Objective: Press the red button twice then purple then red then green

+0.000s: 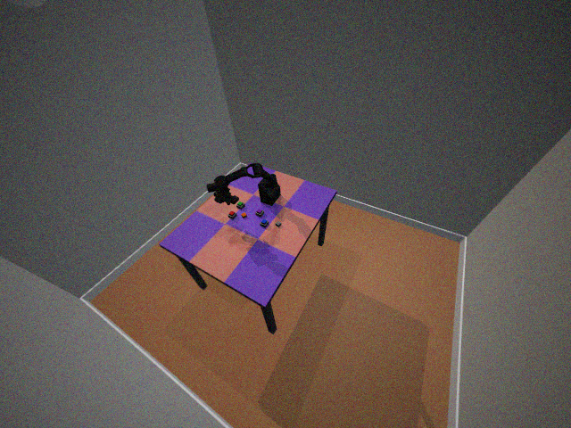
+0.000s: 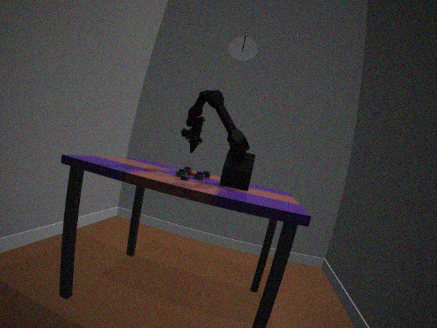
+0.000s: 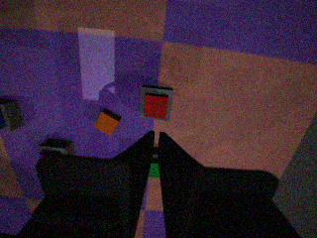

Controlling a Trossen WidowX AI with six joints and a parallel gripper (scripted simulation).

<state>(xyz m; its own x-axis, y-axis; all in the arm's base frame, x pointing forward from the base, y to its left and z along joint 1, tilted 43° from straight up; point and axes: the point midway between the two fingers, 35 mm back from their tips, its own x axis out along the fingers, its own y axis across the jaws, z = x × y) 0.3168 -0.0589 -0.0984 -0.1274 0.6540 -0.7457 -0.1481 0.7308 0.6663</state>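
My gripper (image 2: 191, 152) (image 3: 157, 136) is shut and empty, pointing down well above the table. The red button (image 1: 232, 214) (image 2: 188, 167) (image 3: 157, 106) sits on a grey base, just above the fingertips in the wrist view, and nothing touches it. The green button (image 1: 240, 204) (image 2: 206, 173) shows partly between the fingers in the wrist view (image 3: 155, 171). The purple button (image 1: 260, 212) (image 2: 200, 173) stands nearer the arm's base than the blue one; in the wrist view its base (image 3: 56, 144) is partly hidden behind the left finger.
A blue button (image 1: 264, 223) (image 2: 181, 171) is at the left edge of the wrist view. An orange block (image 1: 244, 215) (image 2: 191, 173) (image 3: 106, 123) lies between the red and purple buttons. A small grey block (image 1: 277, 224) (image 2: 184, 178) lies beside the blue button.
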